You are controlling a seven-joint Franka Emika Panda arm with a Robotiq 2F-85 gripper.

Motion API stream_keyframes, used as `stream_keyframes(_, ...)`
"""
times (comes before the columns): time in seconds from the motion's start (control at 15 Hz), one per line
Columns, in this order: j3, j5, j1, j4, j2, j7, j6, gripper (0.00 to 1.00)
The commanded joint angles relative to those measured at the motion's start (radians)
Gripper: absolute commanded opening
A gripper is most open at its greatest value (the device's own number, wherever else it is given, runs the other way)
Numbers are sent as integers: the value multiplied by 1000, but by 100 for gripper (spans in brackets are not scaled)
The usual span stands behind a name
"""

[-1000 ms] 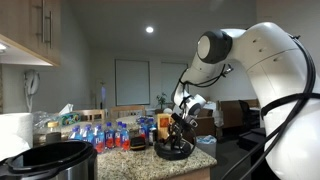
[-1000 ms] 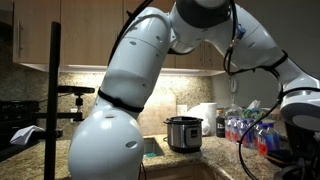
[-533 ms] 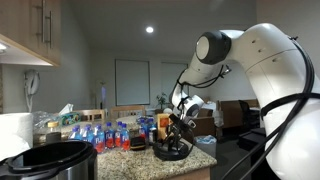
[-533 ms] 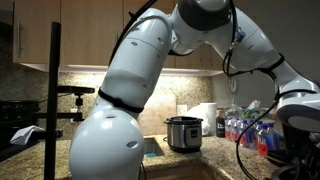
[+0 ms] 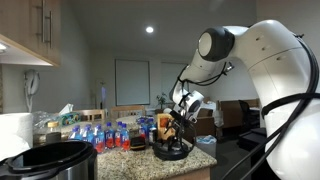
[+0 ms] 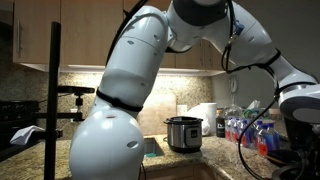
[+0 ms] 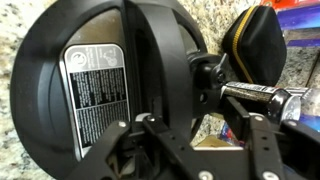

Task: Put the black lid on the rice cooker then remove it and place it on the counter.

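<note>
Over at the counter (image 5: 203, 157) edge, in an exterior view, the black lid (image 5: 172, 152) lies flat on the granite w/ the gripper (image 5: 178, 126) right above it, approx. over its middle. From my seat the arm comes in from the right of that shot and bends down to the lid. The rice cooker (image 5: 58, 160) sits well apart from the lid, low in the near corner of that view, top open, black rim showing. A row of colourful bottles (image 5: 105, 135) stands between the two, further back.

Wrist cam: the lid (image 7: 45, 120) fills most of the pic, glossy black, w/ a silver printed label (image 7: 92, 85) on the face toward the cam; text too small to read. Speckled counter (image 7: 20, 25) shows round the lid's edge. The gripper (image 7: 190, 125) comes in from the bottom, fingers (image 7: 122, 145) set apart on either side of the lid's centre part. Tips blend into the black, but they're not clamped on it, just straddling it. A dark rounded obj. w/ a yellowish rim (image 7: 255, 45) sits just beside the lid.

From the opp. side, an exterior view shows the cooker (image 6: 183, 133), silver body, no lid on it, w/ a white paper towel roll (image 6: 205, 115) close behind and bottles (image 6: 245, 128) nearby. Lid itself I can't make out from there.
</note>
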Motion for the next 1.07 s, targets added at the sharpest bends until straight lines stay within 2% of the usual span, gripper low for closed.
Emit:
stream_keyframes(0.0,-15,-101,27,-62,-96,106,39,97)
stream_keyframes(0.27,-16,-251,56,-94,-184,213,56,100)
stream_keyframes(0.4,-21,-415,81,-108,-247,301,19,100)
stream_keyframes(0.6,-170,-681,265,-118,-317,400,-46,100)
stream_keyframes(0.73,-205,-857,338,-89,-352,467,-114,100)
stream_keyframes(0.87,-186,-1029,373,-64,-396,534,-186,100)
stream_keyframes(0.93,-63,-1112,283,-62,-433,559,-234,100)
stream_keyframes(1.0,-28,-1194,288,-76,-487,583,-285,100)
